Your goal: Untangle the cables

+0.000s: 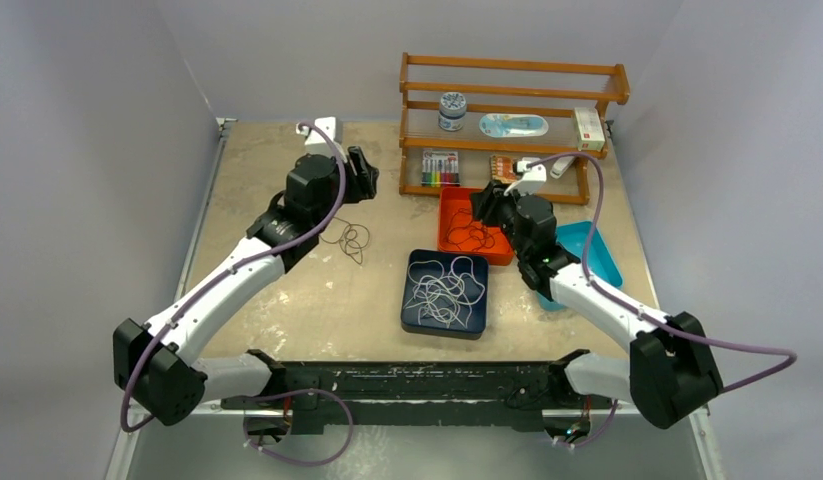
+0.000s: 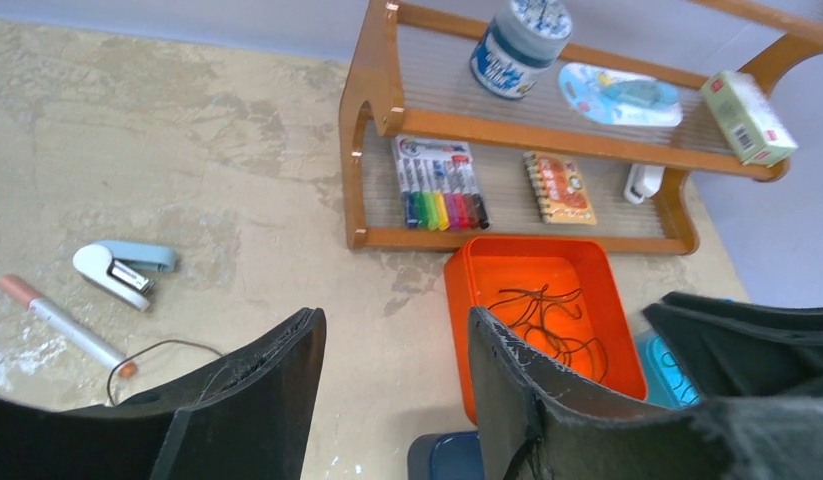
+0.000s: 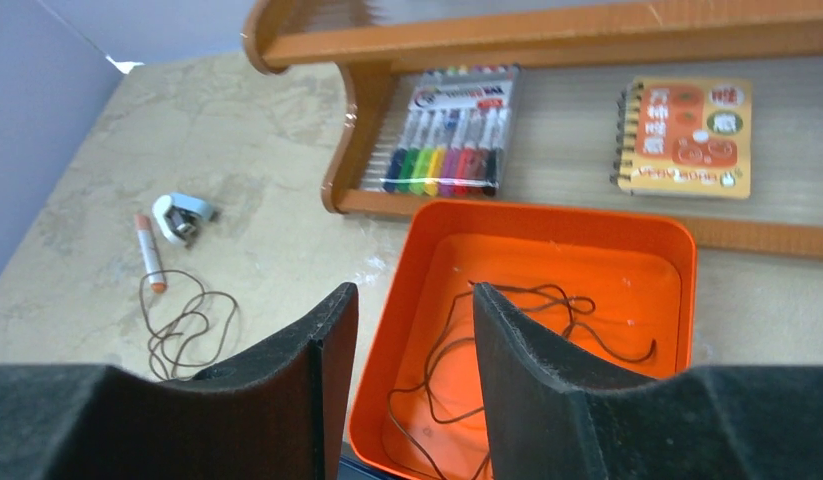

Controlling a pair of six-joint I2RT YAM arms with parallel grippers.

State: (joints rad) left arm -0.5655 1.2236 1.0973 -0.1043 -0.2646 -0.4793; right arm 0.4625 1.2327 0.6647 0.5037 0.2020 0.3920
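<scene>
A dark cable (image 3: 547, 310) lies loose in the orange tray (image 3: 677, 250), also seen from above as the dark cable (image 1: 472, 235). My right gripper (image 3: 415, 300) hangs open over that tray with nothing between its fingers. A white cable (image 1: 445, 290) is heaped in loops in the dark blue tray (image 1: 417, 318). Another dark cable (image 1: 352, 240) lies curled on the bare table. My left gripper (image 2: 397, 330) is open and empty above the table, left of the orange tray (image 2: 457, 290). From above, the left gripper (image 1: 362, 175) is just beyond that loose cable.
A wooden rack (image 1: 512, 100) at the back holds a marker set (image 1: 440, 167), a notebook (image 3: 687, 135), a jar (image 1: 452, 110) and small boxes. A light blue tray (image 1: 592, 250) lies under the right arm. A stapler (image 2: 122, 270) and a pen (image 2: 62, 320) lie at the left.
</scene>
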